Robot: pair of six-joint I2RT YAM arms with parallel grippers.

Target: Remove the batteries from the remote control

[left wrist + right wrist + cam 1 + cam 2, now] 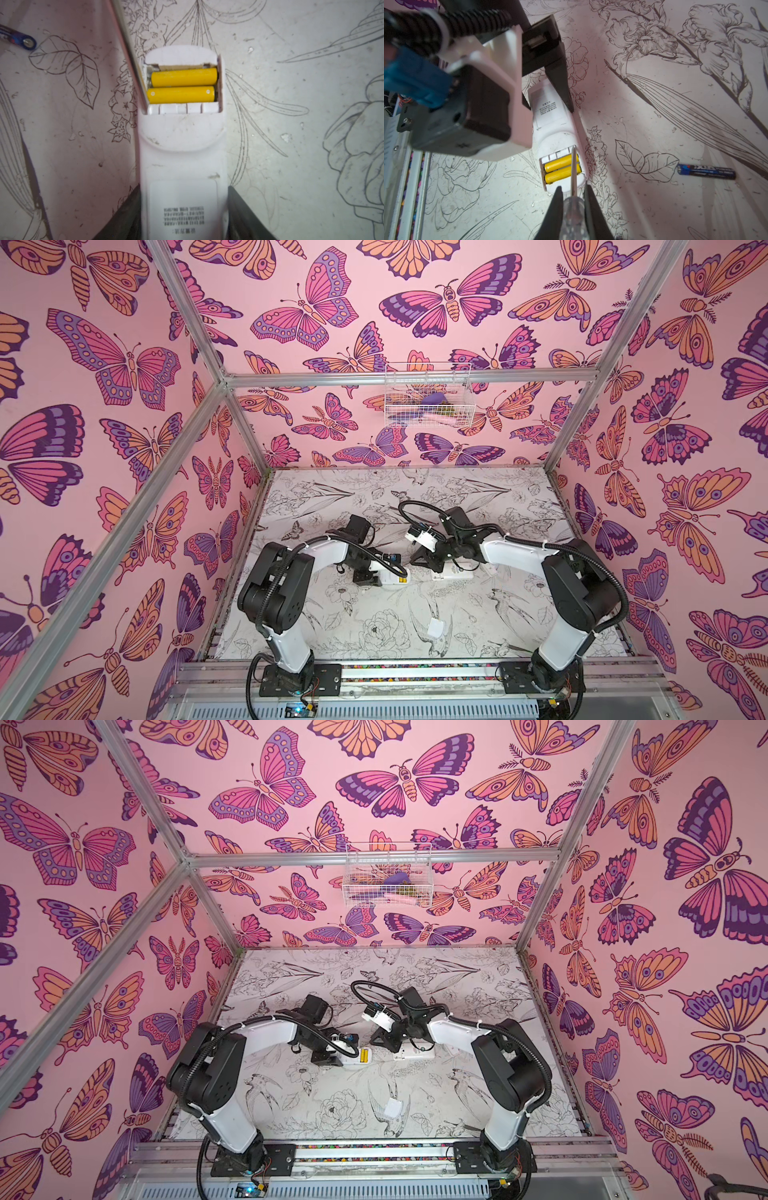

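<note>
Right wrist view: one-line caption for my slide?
Right gripper holds a thin tool at two yellow batteries in the open remote, which the left gripper clamps.

Lower middle in my left wrist view, the remote's [180, 145] sticker [184, 199] is headed 设置方法; I cannot read its finer lines. The dark battery's [706, 171] lettering is too blurred.

Two yellow batteries [184, 77], one dark-blue battery [706, 171], two remotes [182, 149] [417, 1052], one screwdriver [571, 211].
</note>
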